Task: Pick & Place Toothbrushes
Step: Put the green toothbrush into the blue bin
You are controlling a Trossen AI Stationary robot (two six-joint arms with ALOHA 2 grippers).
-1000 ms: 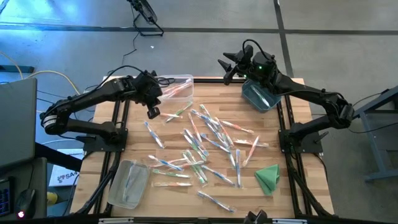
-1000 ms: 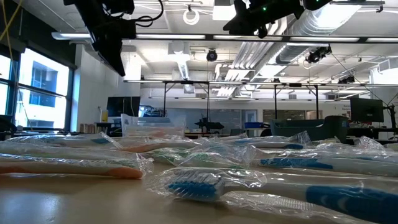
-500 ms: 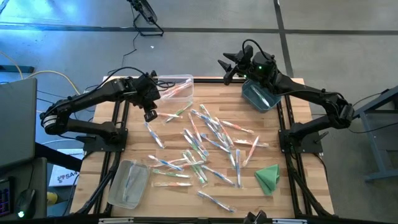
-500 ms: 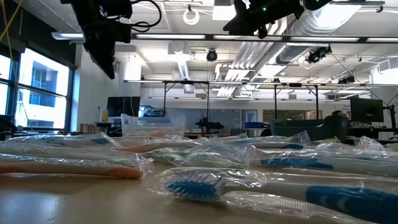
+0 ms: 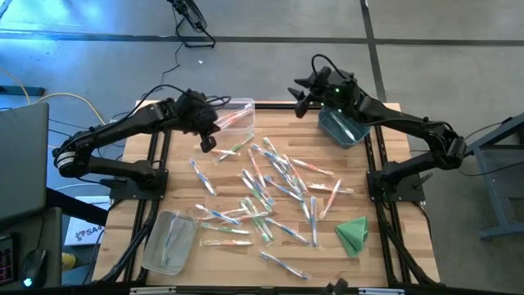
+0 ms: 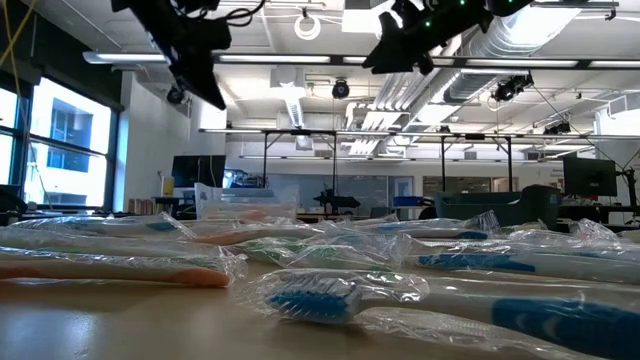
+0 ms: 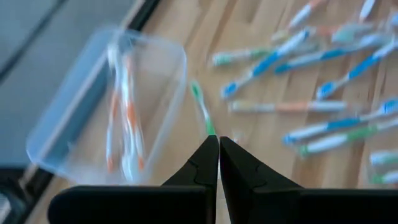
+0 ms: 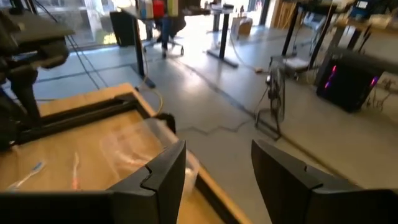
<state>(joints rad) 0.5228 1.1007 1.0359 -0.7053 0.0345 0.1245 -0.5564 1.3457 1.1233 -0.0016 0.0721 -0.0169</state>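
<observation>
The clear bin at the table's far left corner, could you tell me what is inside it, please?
The clear bin holds a few orange-accented toothbrushes; motion blur hides the exact count.

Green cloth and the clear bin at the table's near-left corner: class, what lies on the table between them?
Scattered toothbrushes lie between the green cloth and the clear bin, per the high view.

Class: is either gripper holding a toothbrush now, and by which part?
Neither. The left gripper is shut on nothing; the right gripper is open and empty.
</observation>
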